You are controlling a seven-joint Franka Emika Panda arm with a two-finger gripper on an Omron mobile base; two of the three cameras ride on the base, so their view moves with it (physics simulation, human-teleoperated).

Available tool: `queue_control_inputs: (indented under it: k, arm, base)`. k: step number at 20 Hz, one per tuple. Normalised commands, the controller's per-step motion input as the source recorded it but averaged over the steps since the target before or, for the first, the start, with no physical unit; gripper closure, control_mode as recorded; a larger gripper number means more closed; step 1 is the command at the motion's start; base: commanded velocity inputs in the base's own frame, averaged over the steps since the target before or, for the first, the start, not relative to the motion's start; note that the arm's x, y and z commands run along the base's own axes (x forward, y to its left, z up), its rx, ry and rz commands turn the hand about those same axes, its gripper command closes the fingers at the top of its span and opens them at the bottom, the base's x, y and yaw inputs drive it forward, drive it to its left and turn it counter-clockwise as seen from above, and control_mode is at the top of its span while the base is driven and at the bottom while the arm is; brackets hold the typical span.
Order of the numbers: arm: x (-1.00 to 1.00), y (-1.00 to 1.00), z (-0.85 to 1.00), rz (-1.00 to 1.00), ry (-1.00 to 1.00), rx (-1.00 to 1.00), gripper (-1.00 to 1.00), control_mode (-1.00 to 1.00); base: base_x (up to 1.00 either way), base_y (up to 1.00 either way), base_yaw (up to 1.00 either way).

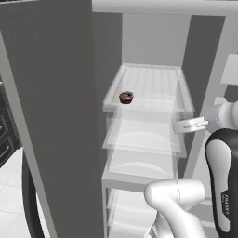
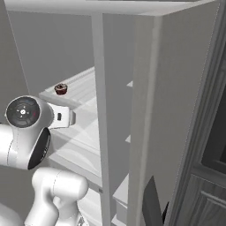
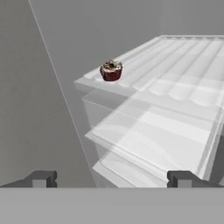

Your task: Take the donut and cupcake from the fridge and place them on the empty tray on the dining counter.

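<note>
The fridge (image 1: 56, 102) stands open, showing its white interior. A small dark brown cupcake (image 1: 126, 97) sits upright near the front left corner of the top translucent shelf (image 1: 153, 83), and it shows too in the right base view (image 2: 61, 89) and the hand view (image 3: 111, 71). My gripper (image 3: 113, 179) is open with nothing between its fingers, in front of the shelf, lower than the cupcake and to its right. The hand (image 1: 189, 124) reaches in from the right at the shelf's front edge. The donut, the tray and the dining counter are out of view.
The open grey fridge door with its dark curved handle (image 1: 27, 195) stands close on the left. Translucent shelves and drawers (image 1: 142, 139) stack below the top shelf. A grey fridge panel (image 2: 145, 110) rises on the right, with dark cabinets (image 2: 207, 194) at the far left.
</note>
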Motion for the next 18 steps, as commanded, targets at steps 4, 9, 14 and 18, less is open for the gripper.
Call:
queue_control_inputs:
  k: [4,9,14,18]
  arm:
    - [0.0,0.29,0.0,0.0,0.0,0.0,-1.0,-1.0]
    - [0.0,0.64,0.05,0.0,0.0,-0.07,-1.0,-1.0]
    - [0.0,0.24,0.15,-0.01,0.0,-0.08,-1.0,-1.0]
    - [0.16,-0.01,0.1,-0.07,0.05,-0.05,-1.0,-1.0]
  base:
    - [0.13,0.12,-0.02]
    - [0.0,0.0,0.0]
    - [0.0,0.0,0.0]
    - [0.0,0.0,0.0]
